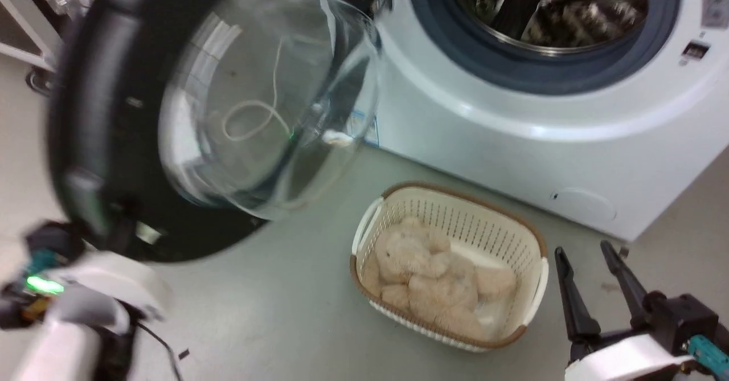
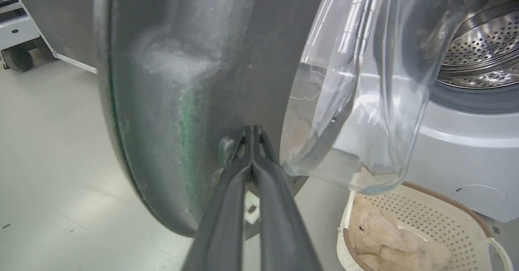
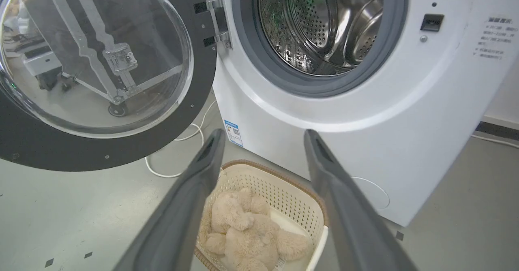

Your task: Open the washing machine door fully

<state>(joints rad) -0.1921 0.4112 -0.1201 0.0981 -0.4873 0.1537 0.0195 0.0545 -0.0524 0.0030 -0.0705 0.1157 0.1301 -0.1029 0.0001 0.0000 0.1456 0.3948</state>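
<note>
The washing machine door [image 1: 80, 113] stands swung out to the left of the white washer [image 1: 484, 142], its clear glass bowl [image 1: 267, 96] bulging toward the drum. In the right wrist view the door [image 3: 198, 84] hangs from its hinge [image 3: 217, 18], well away from the opening. My left gripper [image 2: 254, 130] is shut, its tips resting against the door's dark inner face [image 2: 182, 80] near the lower rim, beside a small latch piece [image 2: 225, 147]. My right gripper [image 1: 582, 249] stands open and empty at the lower right, away from the door; its fingers [image 3: 202, 169] frame the basket.
A cream basket [image 1: 535, 238] holding a beige plush toy [image 1: 433, 278] sits on the grey floor in front of the washer. The steel drum [image 3: 320, 24] is exposed inside its grey rubber ring [image 3: 284, 80]. A white cable [image 3: 162, 173] lies by the washer's left corner. A wheeled cart [image 2: 18, 40] stands far left.
</note>
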